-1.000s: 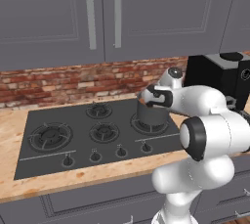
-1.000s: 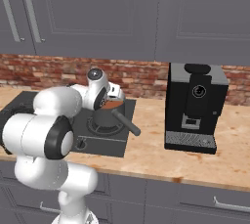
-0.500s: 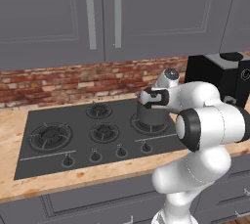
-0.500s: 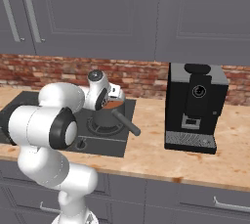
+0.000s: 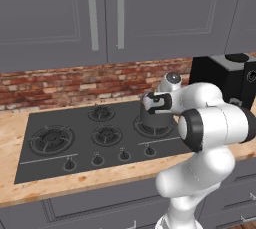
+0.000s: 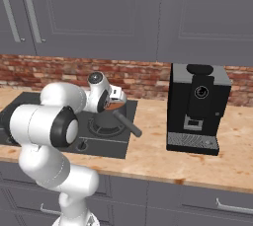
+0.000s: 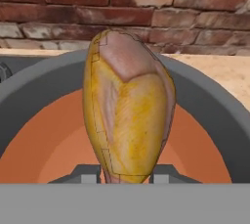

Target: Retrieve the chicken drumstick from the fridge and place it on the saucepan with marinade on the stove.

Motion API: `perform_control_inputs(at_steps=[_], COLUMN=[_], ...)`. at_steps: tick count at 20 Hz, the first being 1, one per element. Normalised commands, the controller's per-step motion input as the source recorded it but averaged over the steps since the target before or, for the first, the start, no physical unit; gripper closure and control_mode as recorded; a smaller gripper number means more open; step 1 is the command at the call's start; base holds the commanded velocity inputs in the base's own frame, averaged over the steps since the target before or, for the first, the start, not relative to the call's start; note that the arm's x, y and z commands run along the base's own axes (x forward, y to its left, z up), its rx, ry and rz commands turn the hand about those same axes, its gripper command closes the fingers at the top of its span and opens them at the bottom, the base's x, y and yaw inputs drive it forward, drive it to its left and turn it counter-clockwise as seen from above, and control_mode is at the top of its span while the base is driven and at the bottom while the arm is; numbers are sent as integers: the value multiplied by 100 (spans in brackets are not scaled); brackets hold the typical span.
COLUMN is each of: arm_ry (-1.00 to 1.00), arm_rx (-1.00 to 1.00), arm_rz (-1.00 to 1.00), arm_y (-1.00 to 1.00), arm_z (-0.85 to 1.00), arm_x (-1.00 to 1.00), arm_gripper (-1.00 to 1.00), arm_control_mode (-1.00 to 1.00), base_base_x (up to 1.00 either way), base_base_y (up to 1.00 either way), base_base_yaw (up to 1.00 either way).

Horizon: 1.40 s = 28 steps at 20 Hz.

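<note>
Gripper [image 7: 127,176] pinching chicken drumstick [image 7: 128,120] at its narrow end, long axis running straight away from the tips. Directly beyond: marinade [image 7: 53,145] inside saucepan [image 7: 210,105] on stove [image 5: 80,138]. Clearance above the sauce unclear, probably small.

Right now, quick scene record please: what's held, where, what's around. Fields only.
held item: chicken drumstick, golden-brown, clamped at its narrow end
jaws: shut on it
gripper position: gripper over the saucepan
saucepan contents: orange-brown marinade
saucepan location: right burner of the stove, handle pointing right
nearby: black coffee machine on the counter, brick backsplash
</note>
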Motion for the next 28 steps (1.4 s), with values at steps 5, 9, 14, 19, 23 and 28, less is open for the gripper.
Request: perform_control_inputs(at_steps=[5,9,14,19,23,28], arm_ry=[0,0,0,0,0,0], arm_rx=[-3,-2,0,0,0,0], arm_rz=[0,0,0,0,-1,-4], arm_y=[0,0,0,-3,-9,-3], arm_z=[-13,-10,-1,0,5,16], arm_x=[5,6,4,0,0,0], arm_gripper=[100,100,-100,-100,-100,-100], arm_control_mode=[-100,-100,-100,-100,-100,-100], base_base_x=[0,0,0,0,0,0], base_base_y=[0,0,0,0,0,0], base_base_yaw=[0,0,0,0,0,0])
